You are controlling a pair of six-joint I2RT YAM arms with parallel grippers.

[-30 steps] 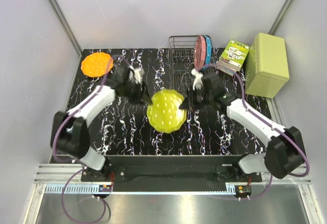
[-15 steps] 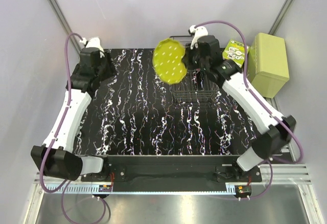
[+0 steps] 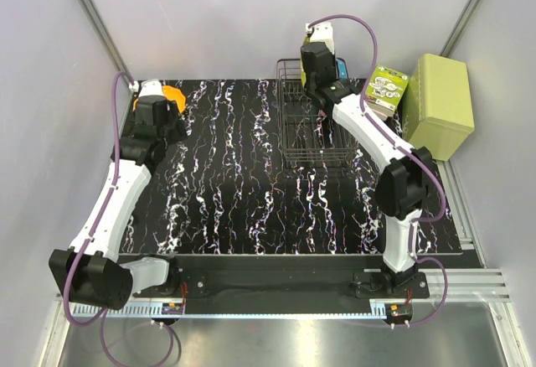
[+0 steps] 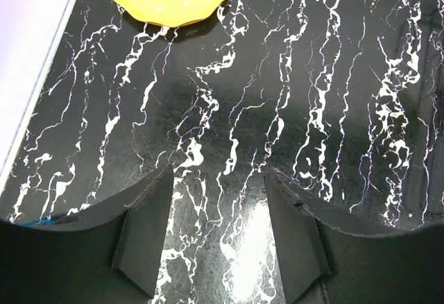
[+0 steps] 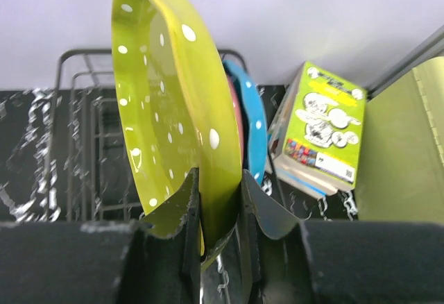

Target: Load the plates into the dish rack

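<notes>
Right wrist: right gripper (image 5: 220,182) pinches glossy scalloped yellow-green plate (image 5: 173,89); left gripper (image 4: 218,182) gapes.

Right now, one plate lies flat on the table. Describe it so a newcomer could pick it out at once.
On the black marbled table, go to the far left corner, just ahead of the left gripper. The orange plate lies flat there. It alone is orange and flat; the yellow-green plate stands on edge in the right gripper at the dish rack.
</notes>
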